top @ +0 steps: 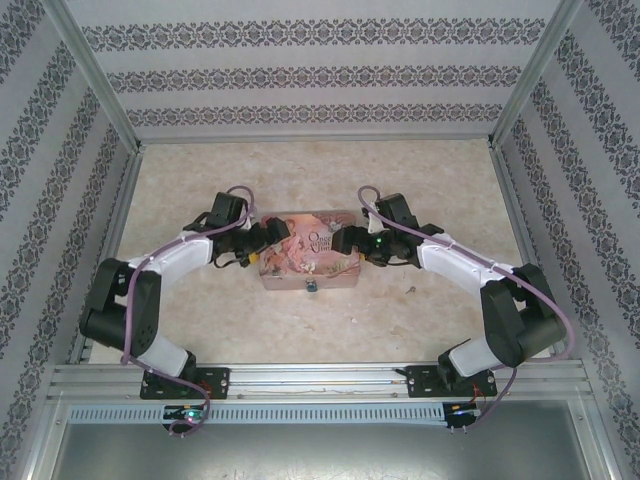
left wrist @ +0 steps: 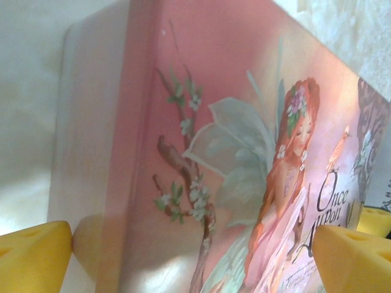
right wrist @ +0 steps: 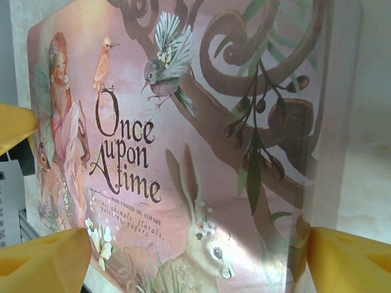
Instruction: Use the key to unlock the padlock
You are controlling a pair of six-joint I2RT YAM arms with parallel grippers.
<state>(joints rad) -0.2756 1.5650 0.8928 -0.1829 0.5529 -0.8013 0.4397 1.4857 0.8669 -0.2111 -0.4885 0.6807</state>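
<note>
Patterned wallpaper walls (top: 300,75) stand round a beige marbled table (top: 200,320). We see the L arm (top: 180,255) & R arm (top: 460,262) bent inward twd the ctr. A pink picture tin (top: 300,262) lies flat mid-table, lid up. The L gripper (top: 262,243) is at the tin's left end, jaws wide, w/ the tin btwn its yellow fingers (left wrist: 36,253). The R gripper (top: 350,240) is at the right end, also spread wide. We can't tell if any pad touches the tin. The blue padlock (top: 311,287) sits at the middle of the tin's near side. The key (top: 410,290) is a tiny speck on the table right of the tin, apart from it.
</note>
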